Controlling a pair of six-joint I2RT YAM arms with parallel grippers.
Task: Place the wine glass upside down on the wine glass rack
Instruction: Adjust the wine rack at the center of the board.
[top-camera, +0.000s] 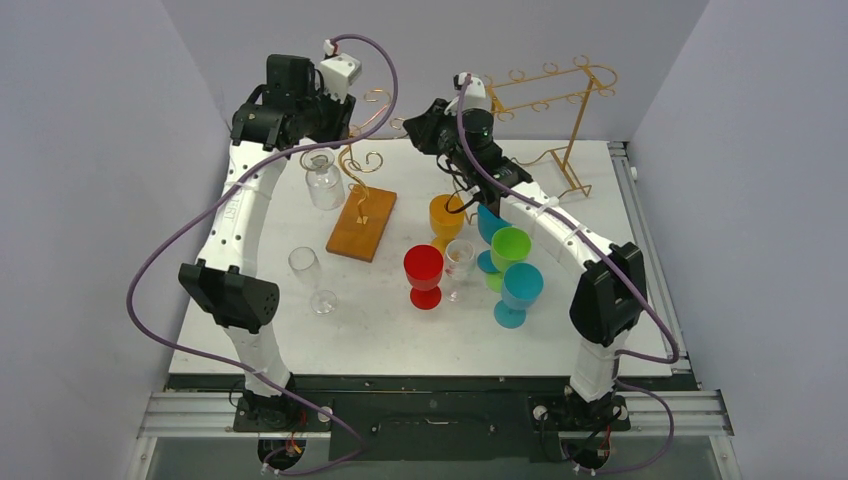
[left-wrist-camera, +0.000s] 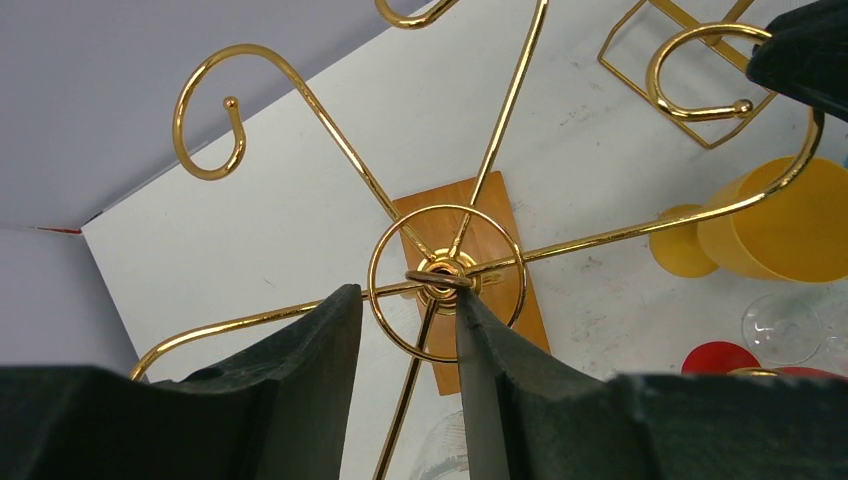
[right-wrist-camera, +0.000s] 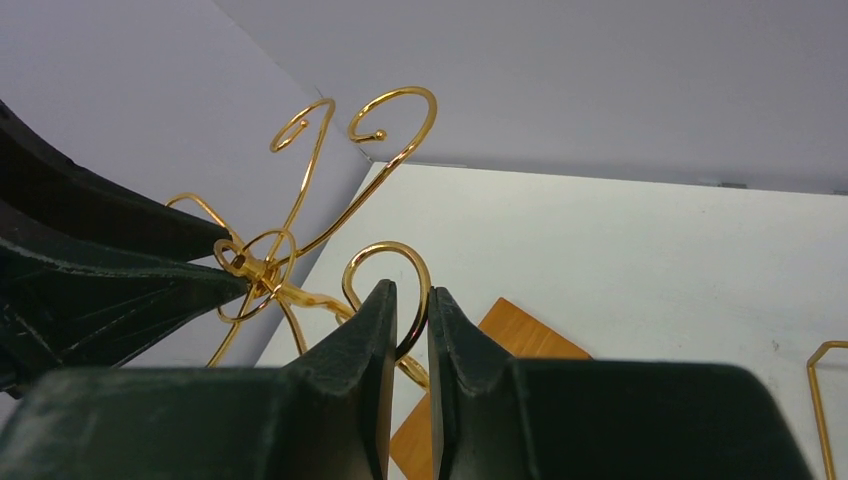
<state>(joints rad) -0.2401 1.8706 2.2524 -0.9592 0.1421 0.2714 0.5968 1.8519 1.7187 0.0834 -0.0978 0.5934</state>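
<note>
The wine glass rack (top-camera: 362, 222) is a gold wire tree on a brown wooden base, left of the table's middle. A clear wine glass (top-camera: 323, 185) hangs bowl-down from one of its left curls. My left gripper (top-camera: 338, 108) hovers over the rack's top. In the left wrist view its fingers (left-wrist-camera: 408, 295) stand apart around the ring at the hub (left-wrist-camera: 445, 272), the right fingertip touching the hub's small ring. The glass (left-wrist-camera: 440, 455) shows faintly below. My right gripper (right-wrist-camera: 410, 295) is shut on a curled arm (right-wrist-camera: 385, 250) of the rack.
A taller gold frame rack (top-camera: 560, 110) stands at the back right. Orange (top-camera: 446, 215), red (top-camera: 423, 275), green (top-camera: 510, 245) and blue (top-camera: 520, 290) goblets cluster mid-table around a clear glass (top-camera: 459, 262). Another clear glass (top-camera: 310, 275) stands upright near the left arm.
</note>
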